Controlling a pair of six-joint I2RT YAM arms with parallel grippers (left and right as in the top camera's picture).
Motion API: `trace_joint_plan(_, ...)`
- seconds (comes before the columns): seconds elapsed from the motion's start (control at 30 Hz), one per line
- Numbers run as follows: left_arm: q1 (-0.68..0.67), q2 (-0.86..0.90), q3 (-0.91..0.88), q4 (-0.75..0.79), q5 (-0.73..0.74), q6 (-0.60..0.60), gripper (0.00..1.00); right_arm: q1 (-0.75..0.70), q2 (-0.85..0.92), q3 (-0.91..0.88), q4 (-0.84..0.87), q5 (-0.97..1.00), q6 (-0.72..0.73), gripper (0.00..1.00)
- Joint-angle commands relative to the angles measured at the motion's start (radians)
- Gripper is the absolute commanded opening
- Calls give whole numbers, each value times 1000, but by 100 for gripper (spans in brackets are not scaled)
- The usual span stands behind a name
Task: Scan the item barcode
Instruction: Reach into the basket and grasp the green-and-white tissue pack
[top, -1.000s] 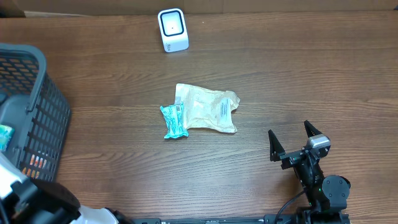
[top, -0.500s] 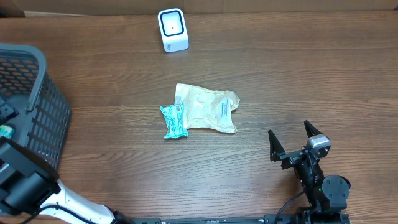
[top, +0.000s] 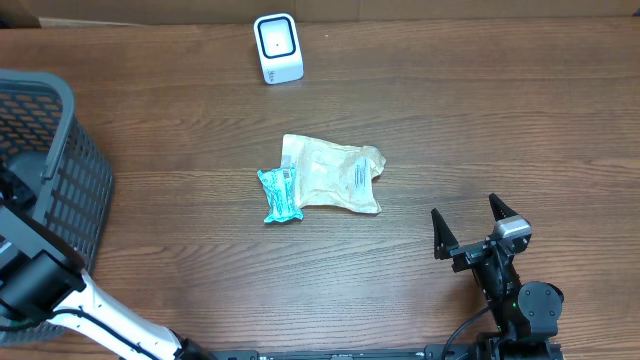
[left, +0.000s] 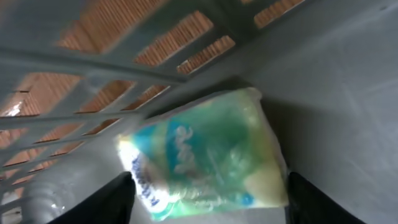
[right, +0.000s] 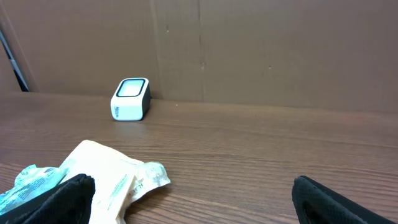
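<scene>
A green-and-white packet (left: 205, 155) lies on the floor of the grey basket (top: 70, 180), in a corner by its slatted wall. My left gripper (left: 208, 200) is down inside the basket, one black finger (left: 115, 198) at each end of the packet, close to it; the jaws are still apart and the packet rests on the floor. The white barcode scanner (top: 277, 47) stands at the table's far edge. My right gripper (top: 465, 215) stands open and empty at the front right, facing the scanner (right: 130, 98).
A beige pouch (top: 335, 172) and a teal packet (top: 280, 195) lie together mid-table, just ahead of the right gripper's left finger. The basket wall (left: 93, 81) rises close around the left gripper. A brown cardboard wall (right: 249, 43) backs the table.
My left arm has reached deeper into the basket and its jaws have narrowed around the packet. The right arm and the things on the table have not moved.
</scene>
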Motion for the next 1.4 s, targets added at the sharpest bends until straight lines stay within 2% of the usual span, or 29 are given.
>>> trace_joint_plan(0.0, -1, 36, -5, 8, -27, -29, 59, -6, -1, -7, 3, 6, 4, 100)
trace_joint_plan(0.07, -1, 46, -5, 9, -27, -29, 57, -7, -1, -7, 3, 7, 4, 100)
trace_joint_plan(0.13, -1, 58, -5, 8, -21, -29, 48, -6, -1, -7, 3, 6, 4, 100)
trace_joint_plan(0.17, -1, 62, -5, 5, -14, -29, 34, -6, -1, -7, 3, 6, 4, 100)
trace_joint_plan(0.2, -1, 64, -5, -1, 0, -29, 15, -6, -1, -7, 3, 6, 4, 100)
trace_joint_plan(0.23, -1, 64, -5, -7, 16, -36, 4, -6, -1, -7, 3, 6, 4, 100)
trace_joint_plan(0.6, -26, -14, 11, -97, 61, -135, 4, -6, -1, -7, 3, 6, 4, 100)
trace_joint_plan(1.0, -66, -442, 11, -116, 249, -209, 4, -7, -1, -7, 3, 6, 4, 100)
trace_joint_plan(1.1, -70, -504, 11, -125, 246, -207, 4, -6, -1, -7, 3, 6, 4, 100)
trace_joint_plan(1.13, -69, -511, 11, -138, 231, -204, 4, -6, -1, -7, 3, 6, 4, 100)
trace_joint_plan(1.17, -67, -511, 11, -149, 216, -203, 15, -6, -1, -7, 3, 6, 4, 100)
trace_joint_plan(1.23, -60, -501, 0, -169, 188, -200, 41, -7, -1, -7, 3, 6, 4, 100)
trace_joint_plan(1.27, -55, -494, -11, -172, 182, -200, 50, -6, -1, -7, 3, 6, 4, 100)
trace_joint_plan(1.3, -49, -485, -30, -170, 182, -199, 56, -6, -1, -7, 3, 6, 4, 100)
trace_joint_plan(1.37, -38, -468, -75, -149, 182, -167, 61, -6, -1, -7, 3, 7, 4, 100)
